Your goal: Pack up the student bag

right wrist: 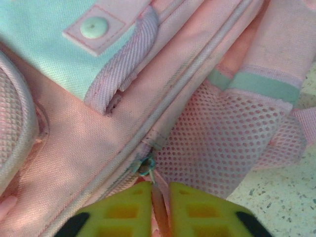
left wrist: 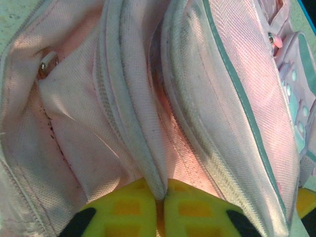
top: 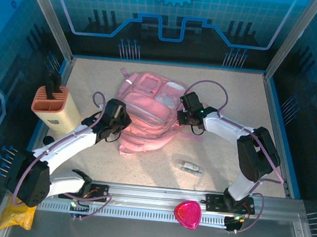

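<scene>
Gripping the student bag (top: 147, 117): left gripper (left wrist: 160, 192) clamps piping (left wrist: 129, 123), right gripper (right wrist: 160, 197) its zipper pull (right wrist: 146, 167); beige holder (top: 56, 115) keeps 1 black tool (top: 53, 82).

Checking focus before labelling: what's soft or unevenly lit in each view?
Top external: even light, faint shadows on the table, student bag crisp. Left wrist: fabric weave sharp, left end effector blurred at the bottom edge. Right wrist: mesh pocket sharp, right end effector blurred, pale trim reads teal.

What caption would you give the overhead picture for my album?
Left gripper and right gripper pinch the pink student bag from either side.
</scene>
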Tool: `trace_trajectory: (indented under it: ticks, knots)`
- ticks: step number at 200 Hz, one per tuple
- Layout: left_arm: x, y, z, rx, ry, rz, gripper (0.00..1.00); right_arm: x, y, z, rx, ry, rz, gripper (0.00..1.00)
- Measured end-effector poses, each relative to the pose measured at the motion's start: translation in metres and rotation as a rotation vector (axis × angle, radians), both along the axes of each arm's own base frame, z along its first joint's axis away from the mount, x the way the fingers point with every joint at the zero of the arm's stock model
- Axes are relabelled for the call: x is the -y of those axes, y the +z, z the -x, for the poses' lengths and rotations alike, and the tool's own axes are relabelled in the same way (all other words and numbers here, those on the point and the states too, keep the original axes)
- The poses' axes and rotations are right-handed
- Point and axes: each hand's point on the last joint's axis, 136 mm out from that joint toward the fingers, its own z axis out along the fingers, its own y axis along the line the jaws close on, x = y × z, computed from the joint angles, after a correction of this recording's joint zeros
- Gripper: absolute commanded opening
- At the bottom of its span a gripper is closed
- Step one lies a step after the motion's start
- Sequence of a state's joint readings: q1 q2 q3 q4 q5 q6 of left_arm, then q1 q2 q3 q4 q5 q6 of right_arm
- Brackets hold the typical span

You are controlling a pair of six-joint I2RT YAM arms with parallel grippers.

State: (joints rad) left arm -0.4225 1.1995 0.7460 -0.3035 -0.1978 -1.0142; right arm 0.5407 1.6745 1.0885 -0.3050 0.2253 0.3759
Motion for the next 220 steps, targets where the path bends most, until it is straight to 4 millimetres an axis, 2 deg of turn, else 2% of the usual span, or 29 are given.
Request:
trace_trajectory:
  ticks: [19,31,63,86,112,141,170,220]
  knots:
    - [-0.008,-0.002,0.003,-0.023,0.017,-0.025,0.3,0.003,0.009,0.005,0.004,-0.006,-0.04,0.41]
    - [-0.01,-0.001,0.006,-0.031,0.022,-0.031,0.39,0.002,0.017,0.009,0.011,0.003,-0.07,0.49]
    - [-0.013,0.017,0.017,0.006,0.021,-0.026,0.56,-0.011,0.046,0.02,0.029,0.052,-0.187,0.6]
    - [-0.003,0.031,0.027,0.05,-0.016,-0.016,0.67,-0.022,0.064,0.029,0.02,0.091,-0.281,0.67]
    - [0.014,0.034,0.038,0.068,-0.072,-0.025,0.79,-0.027,0.068,0.033,-0.018,0.111,-0.36,0.73]
    - [0.037,0.032,0.048,0.074,-0.131,-0.04,0.91,-0.03,0.065,0.033,-0.06,0.113,-0.393,0.74]
    - [0.057,0.022,0.058,0.067,-0.179,-0.082,0.99,-0.033,0.056,0.021,-0.105,0.096,-0.396,0.71]
    - [0.079,0.016,0.058,0.096,-0.214,-0.146,0.99,-0.039,0.044,0.003,-0.171,0.071,-0.405,0.66]
